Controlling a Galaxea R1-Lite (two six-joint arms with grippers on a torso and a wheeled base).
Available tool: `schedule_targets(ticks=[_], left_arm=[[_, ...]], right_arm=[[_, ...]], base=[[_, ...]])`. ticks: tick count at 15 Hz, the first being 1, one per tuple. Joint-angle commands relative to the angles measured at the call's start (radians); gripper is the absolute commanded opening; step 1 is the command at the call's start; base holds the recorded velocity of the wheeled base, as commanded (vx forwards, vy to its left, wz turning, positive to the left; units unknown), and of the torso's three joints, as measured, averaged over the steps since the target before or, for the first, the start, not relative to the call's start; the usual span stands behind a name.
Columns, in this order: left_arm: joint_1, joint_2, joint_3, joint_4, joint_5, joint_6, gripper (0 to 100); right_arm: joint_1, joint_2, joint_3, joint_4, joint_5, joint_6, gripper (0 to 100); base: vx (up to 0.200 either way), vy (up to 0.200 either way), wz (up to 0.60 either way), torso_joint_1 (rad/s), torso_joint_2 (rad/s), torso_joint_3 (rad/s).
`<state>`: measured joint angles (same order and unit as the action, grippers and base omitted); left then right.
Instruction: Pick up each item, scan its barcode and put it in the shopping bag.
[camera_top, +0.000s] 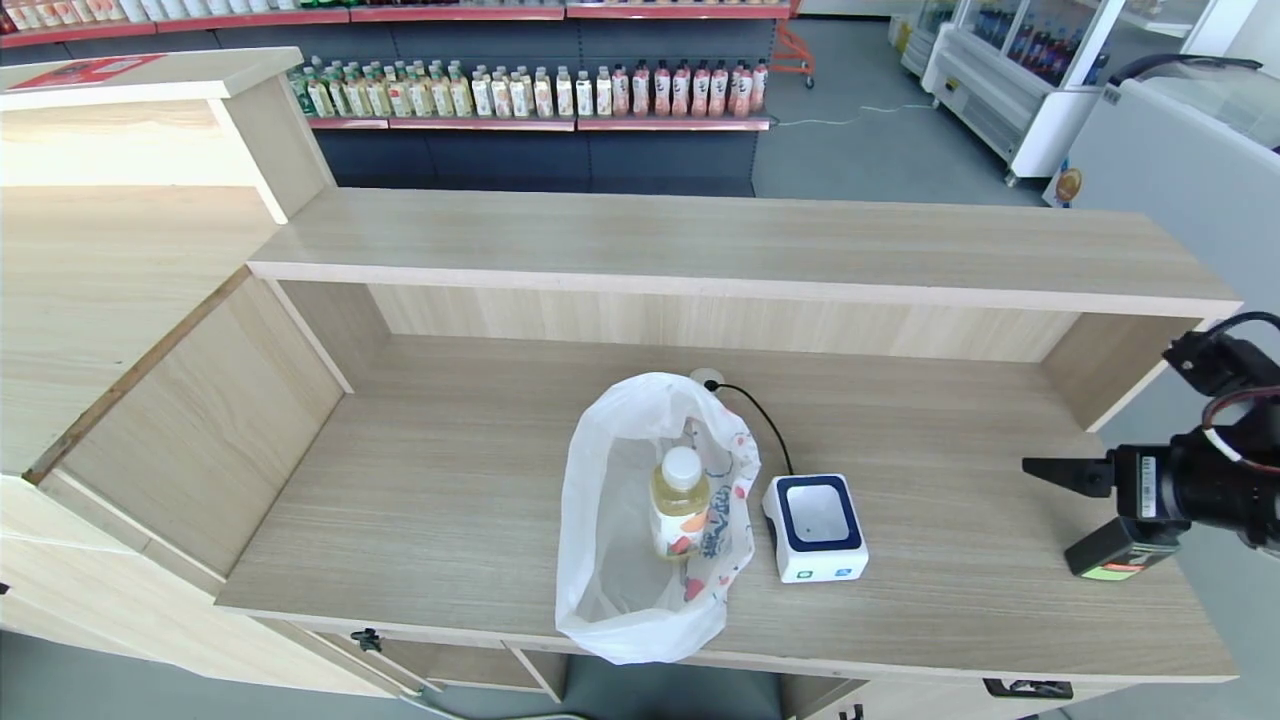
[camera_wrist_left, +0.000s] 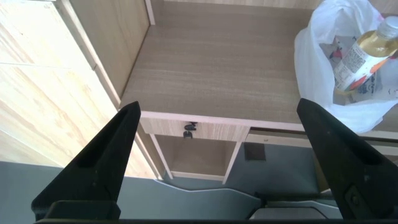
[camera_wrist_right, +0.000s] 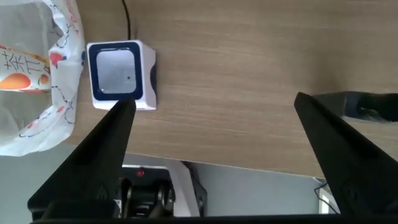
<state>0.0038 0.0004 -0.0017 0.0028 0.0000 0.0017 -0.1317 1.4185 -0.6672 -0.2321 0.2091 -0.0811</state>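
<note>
- Right gripper (camera_top: 1050, 515) hangs over the counter's far right end, its two black wedge-shaped fingers spread with nothing between them, at 3 o'clock from the scanner and well apart from it
- Left gripper (camera_wrist_left: 217, 106) has its flat, tapering black fingers splayed wide too, empty, out past the counter's front edge at roughly 8 o'clock from the bag
- Thin, crinkly shopping bag (camera_top: 590, 520) stands open near the front edge: see-through white plastic with a red and blue print down one side, its base sagging slightly over the lip
- Upright inside it is the bottle (camera_top: 680, 505): clear plastic, pale yellow drink, round white cap, printed label round the body
- Just beside the bag at 3 o'clock sits the scanner (camera_top: 815, 525), a rounded white box with a glossy window framed in dark blue
- Thin black cable (camera_top: 768, 428) curves from the scanner toward 11 o'clock to a round grommet (camera_top: 706, 378)
- Matte, pale wood-grain counter (camera_top: 450, 480) has a raised shelf along its back
</note>
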Motion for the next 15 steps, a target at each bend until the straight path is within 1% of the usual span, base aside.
schedule_targets(ticks=[1, 2, 3, 6, 8, 10, 12, 13, 15], left_arm=[[0.001, 0.000, 0.000, 0.000, 0.000, 0.000, 100], [0.001, 0.000, 0.000, 0.000, -0.002, -0.003, 100], [0.001, 0.000, 0.000, 0.000, 0.000, -0.002, 100], [0.001, 0.000, 0.000, 0.000, 0.000, 0.000, 100], [0.001, 0.000, 0.000, 0.000, 0.000, 0.003, 100], [0.001, 0.000, 0.000, 0.000, 0.000, 0.003, 100], [0.001, 0.000, 0.000, 0.000, 0.000, 0.003, 100], [0.001, 0.000, 0.000, 0.000, 0.000, 0.003, 100], [0.001, 0.000, 0.000, 0.000, 0.000, 0.003, 100]], right_arm=[[-0.095, -0.234, 0.084, 0.063, -0.011, -0.013, 100], [-0.097, -0.308, 0.155, 0.068, -0.011, -0.013, 100], [-0.097, -0.348, 0.198, 0.068, -0.013, -0.013, 100], [-0.097, -0.408, 0.264, 0.070, -0.013, -0.013, 100], [-0.103, -0.409, 0.267, 0.070, -0.013, -0.013, 100], [-0.128, -0.398, 0.267, 0.070, -0.013, -0.014, 100], [-0.161, -0.359, 0.267, 0.070, -0.014, -0.057, 100], [-0.221, -0.305, 0.267, 0.070, -0.014, -0.144, 100], [-0.301, -0.228, 0.265, 0.066, -0.014, -0.278, 100]], base=[[0.000, 0.000, 0.00, 0.000, 0.00, 0.000], [0.000, 0.000, 0.00, 0.000, 0.00, 0.000], [0.000, 0.000, 0.00, 0.000, 0.00, 0.000], [0.000, 0.000, 0.00, 0.000, 0.00, 0.000], [0.000, -0.200, 0.00, 0.000, 0.00, 0.009], [0.000, -0.200, 0.00, 0.000, 0.00, 0.002], [0.000, -0.200, 0.00, 0.002, 0.00, 0.007], [0.000, -0.200, 0.00, 0.012, 0.01, 0.002], [0.000, -0.200, 0.00, 0.007, 0.00, 0.002]])
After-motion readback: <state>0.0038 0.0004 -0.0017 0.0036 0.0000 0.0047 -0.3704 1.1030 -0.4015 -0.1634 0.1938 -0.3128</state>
